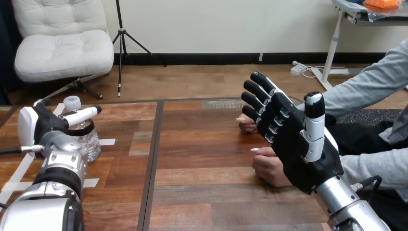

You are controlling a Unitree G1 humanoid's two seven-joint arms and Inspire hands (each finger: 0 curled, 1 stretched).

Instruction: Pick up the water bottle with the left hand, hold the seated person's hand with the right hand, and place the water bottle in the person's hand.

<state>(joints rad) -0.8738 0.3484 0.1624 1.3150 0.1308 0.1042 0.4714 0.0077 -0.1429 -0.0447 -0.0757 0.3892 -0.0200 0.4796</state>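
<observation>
- White tape strips [107,142] lie on the left part of the wooden tabletop [207,192], close to its left edge.
- The left hand [45,124] is at the water bottle [90,143], with its thumb held straight across the bottle's shoulder, starting to close but not yet grasping it.
- The water bottle stands upright on the tabletop among the tape. It is clear, crinkled plastic with a white cap [72,102], set back from the far edge.
- A dark seam [153,163] runs front to back, and to its right the boards lie bare up to the person's hands [268,167].
- The person's hands rest near the right side, one further back and one closer in.
- The right hand [300,149] is raised in front of them, fingers straight and spread, grasping nothing. I cannot tell whether it touches them.
</observation>
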